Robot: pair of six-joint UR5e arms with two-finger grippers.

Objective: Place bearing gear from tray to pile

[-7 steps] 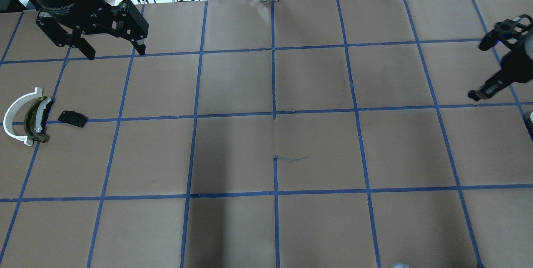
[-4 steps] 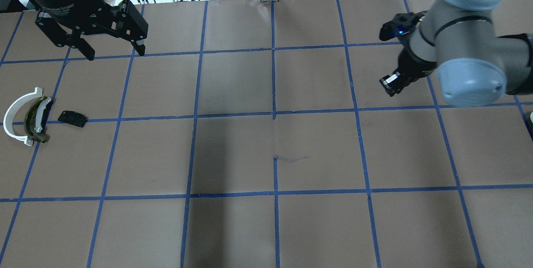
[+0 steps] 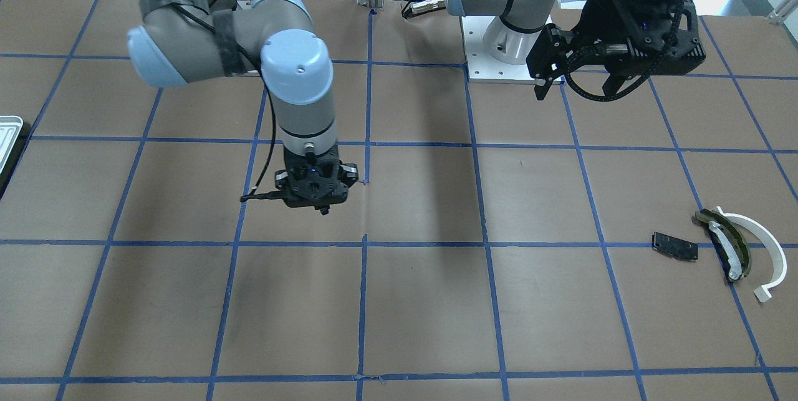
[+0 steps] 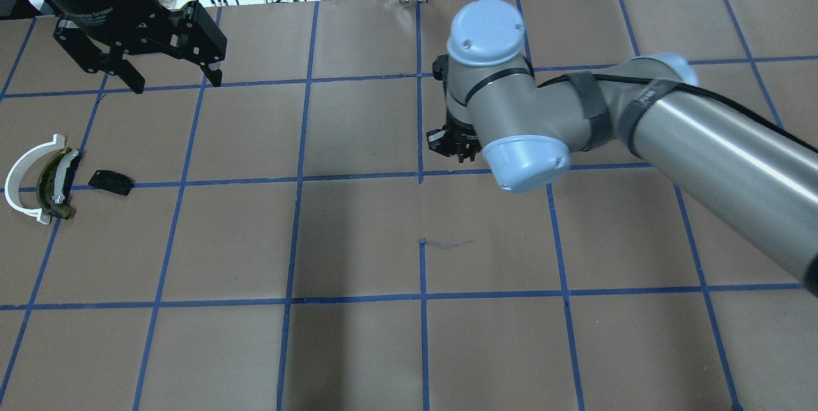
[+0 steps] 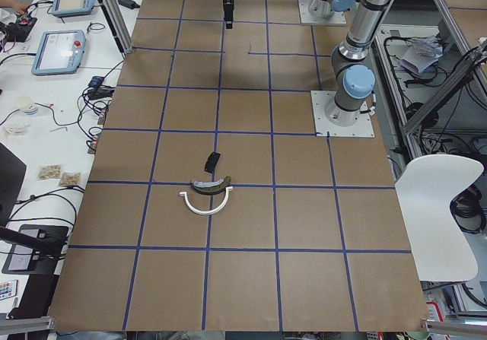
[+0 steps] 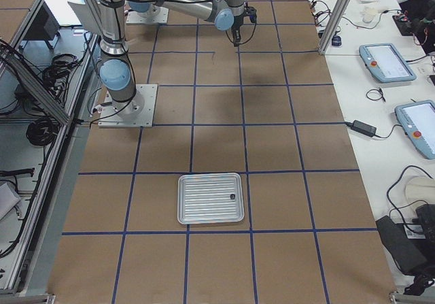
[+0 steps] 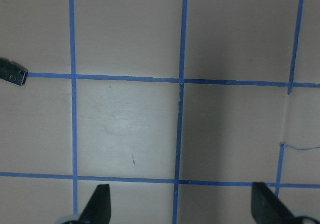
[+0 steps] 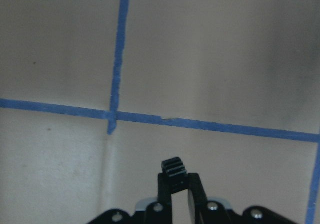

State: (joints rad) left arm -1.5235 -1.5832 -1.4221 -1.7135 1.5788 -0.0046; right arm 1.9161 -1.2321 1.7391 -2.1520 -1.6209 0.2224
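Where print goes, we find just one bit: white lettering on the housing of the left gripper (image 4: 177,84) in the overhead view, ending in "Gripper"; the rest is too small to read

The right wrist cam gives us what no other view does. The right gripper (image 8: 179,181) has its fingers clamped on the bearing gear (image 8: 173,167), a tiny black knobbly piece sticking up btwn the tips, over brown paper w/ blue tape lines. Overhead, the grey arm covers most of that gripper & we can't see the gear. It hangs near the table's middle, well apart from pile & tray

The tray (image 6: 204,205) shows whole only in the exterior right view, w/ a small dark piece (image 6: 233,196) lying in it near one side rim. The front view catches just a corner of it

Left gripper: jaws spread wide, nothing btwn them, per the left wrist cam & overhead. The pile lies near it on the robot's left: black plate (image 4: 111,181), white arc (image 4: 9,184) & olive strip (image 4: 46,186). The strip nests inside the arc's curve, w/ the plate just beside them
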